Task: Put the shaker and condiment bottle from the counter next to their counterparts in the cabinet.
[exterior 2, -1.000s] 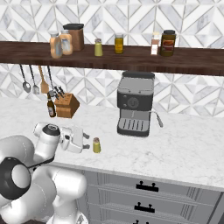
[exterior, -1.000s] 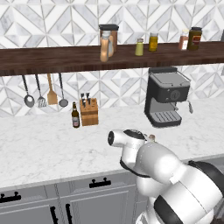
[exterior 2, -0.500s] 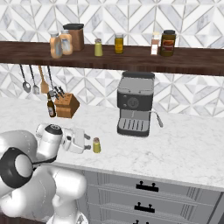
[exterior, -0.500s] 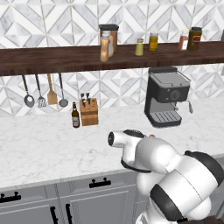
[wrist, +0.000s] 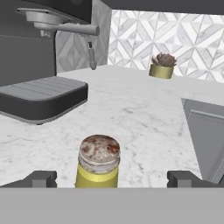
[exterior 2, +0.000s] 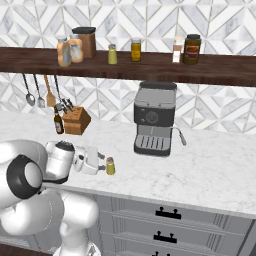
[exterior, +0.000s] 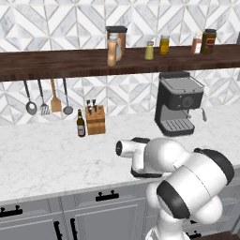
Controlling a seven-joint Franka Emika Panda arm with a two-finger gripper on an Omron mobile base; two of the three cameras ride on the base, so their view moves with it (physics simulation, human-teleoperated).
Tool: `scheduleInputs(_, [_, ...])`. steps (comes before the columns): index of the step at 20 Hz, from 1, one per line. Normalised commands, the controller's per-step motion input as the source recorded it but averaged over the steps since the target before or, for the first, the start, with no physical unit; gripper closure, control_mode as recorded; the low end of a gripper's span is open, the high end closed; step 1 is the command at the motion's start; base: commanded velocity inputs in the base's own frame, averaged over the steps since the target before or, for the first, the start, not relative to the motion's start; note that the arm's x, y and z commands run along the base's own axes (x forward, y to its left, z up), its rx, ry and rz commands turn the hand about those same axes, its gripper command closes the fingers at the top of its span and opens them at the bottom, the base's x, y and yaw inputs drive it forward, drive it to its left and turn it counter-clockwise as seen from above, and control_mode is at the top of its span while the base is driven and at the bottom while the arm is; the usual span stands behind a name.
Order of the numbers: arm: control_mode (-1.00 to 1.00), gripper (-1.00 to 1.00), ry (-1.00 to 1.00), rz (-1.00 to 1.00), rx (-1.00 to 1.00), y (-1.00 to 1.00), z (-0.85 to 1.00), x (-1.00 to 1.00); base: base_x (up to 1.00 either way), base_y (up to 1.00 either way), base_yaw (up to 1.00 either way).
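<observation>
**Open hand level with the shaker on the table**

At the left of the right base view, the hand [exterior 2: 103, 163] reaches sideways over the marble table [exterior 2: 200, 170], its fingers spread wide and holding nothing. Just beside its tips, lower centre, stands the shaker [exterior 2: 110, 166], upright on the table. In the hand view the shaker [wrist: 99, 161] sits low between the two fingertips [wrist: 40, 178], nearer the left one, touching neither. Left of it in that view stands the coffee machine [exterior 2: 154, 118]. Along the top, the cabinet [exterior 2: 220, 72] carries the counterparts: a bottle [exterior 2: 63, 52] at upper left and a shaker twin [exterior 2: 112, 54] nearer centre.
</observation>
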Motion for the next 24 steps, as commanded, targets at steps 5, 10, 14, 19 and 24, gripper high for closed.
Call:
scheduleInputs(5, [-1.0,-1.0,0.0,0.0,0.0,0.0,-0.09,0.03,0.0,0.0,0.0])
scheduleInputs(10, [-1.0,-1.0,0.0,0.0,0.0,-0.08,-0.03,0.0,0.0,0.0,0.0])
scheduleInputs(14, [-1.0,-1.0,0.0,0.0,0.0,-0.27,0.0,0.0,0.0,0.0,0.0])
scheduleInputs(19, [-1.0,-1.0,0.0,0.0,0.0,-0.19,-0.03,0.06,0.0,0.0,0.0])
scheduleInputs(24, [-1.0,1.0,0.06,0.0,-0.01,-0.02,-0.18,0.25,0.0,0.0,0.0])
